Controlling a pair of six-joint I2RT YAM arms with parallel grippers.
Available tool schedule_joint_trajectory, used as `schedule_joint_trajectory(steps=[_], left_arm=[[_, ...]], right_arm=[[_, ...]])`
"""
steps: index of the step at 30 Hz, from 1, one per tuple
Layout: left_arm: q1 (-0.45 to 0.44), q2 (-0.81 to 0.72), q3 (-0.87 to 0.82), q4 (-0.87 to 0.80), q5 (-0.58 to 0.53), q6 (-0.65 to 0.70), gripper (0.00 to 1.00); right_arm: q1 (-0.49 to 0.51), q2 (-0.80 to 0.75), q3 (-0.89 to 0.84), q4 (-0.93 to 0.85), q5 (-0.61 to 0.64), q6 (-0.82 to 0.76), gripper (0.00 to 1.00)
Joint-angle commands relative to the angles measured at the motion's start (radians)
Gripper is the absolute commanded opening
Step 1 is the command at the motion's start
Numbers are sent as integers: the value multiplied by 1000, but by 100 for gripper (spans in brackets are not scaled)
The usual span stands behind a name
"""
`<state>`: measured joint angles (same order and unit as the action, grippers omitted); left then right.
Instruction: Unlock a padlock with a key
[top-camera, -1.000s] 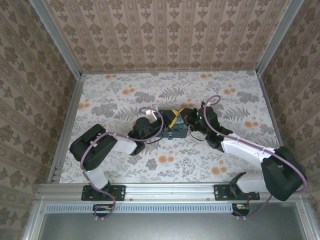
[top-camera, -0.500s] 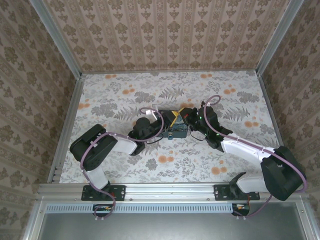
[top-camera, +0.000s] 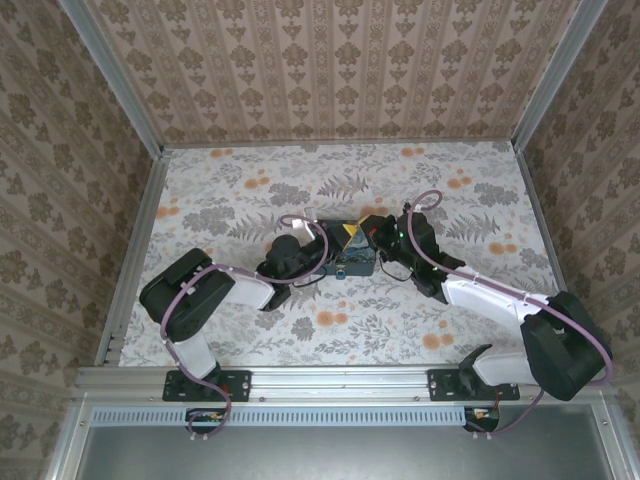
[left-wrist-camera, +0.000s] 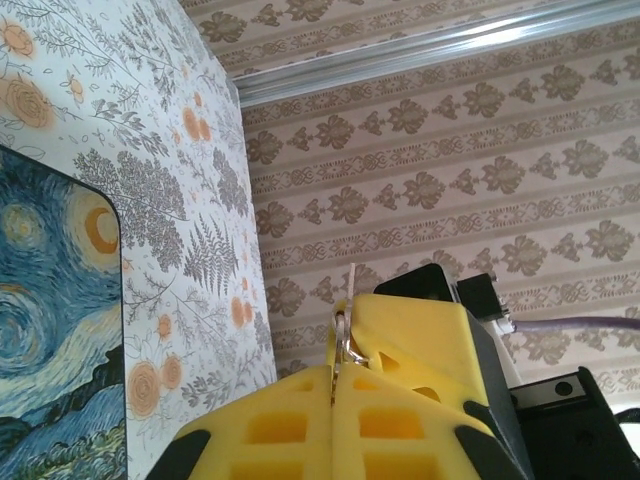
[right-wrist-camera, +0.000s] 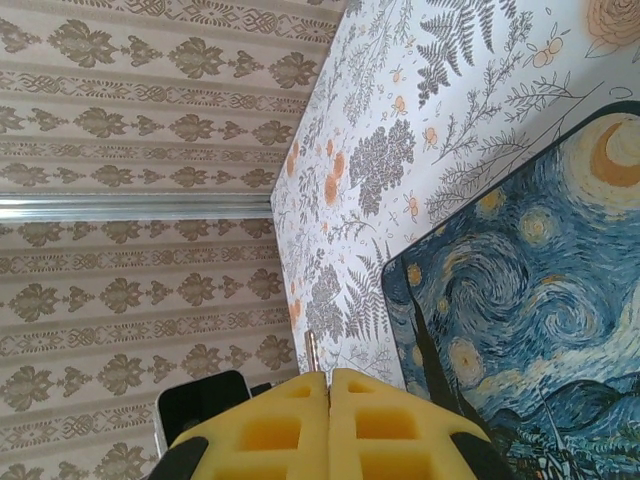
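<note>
Barely visible, perhaps the key (right-wrist-camera: 311, 352) pokes from the right gripper (right-wrist-camera: 329, 380).

Black arms (top-camera: 200, 292), white links; purple cables (left-wrist-camera: 580, 322); yellow gripper fingers (left-wrist-camera: 420, 340)

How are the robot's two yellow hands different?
The left hand pinches a small metal ring, while the right hand has a thin metal tip poking up beside its seam. In the wrist views, the starry box sits left of the left hand but right of the right hand. Both hands are yellow and shut.
</note>
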<state>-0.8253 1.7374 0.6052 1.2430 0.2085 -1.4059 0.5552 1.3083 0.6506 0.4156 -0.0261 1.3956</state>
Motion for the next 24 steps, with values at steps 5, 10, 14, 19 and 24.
schedule_joint_trajectory(steps=[5,10,14,19,24], left_arm=[[22,-77,19,-86,63,63,0],[75,-256,95,-593,190,325,0],[83,-360,274,-1156,177,728,0],[123,-373,403,-1422,254,1006,0],[187,-366,448,-1506,382,1136,0]], right_arm=[[-51,-96,-45,-68,21,-31,38],[-130,-227,-90,-175,-15,-115,45],[-183,-251,-81,-197,-120,-211,51],[-208,-191,-40,-110,-311,-383,54],[-216,-125,-20,29,-508,-532,54]])
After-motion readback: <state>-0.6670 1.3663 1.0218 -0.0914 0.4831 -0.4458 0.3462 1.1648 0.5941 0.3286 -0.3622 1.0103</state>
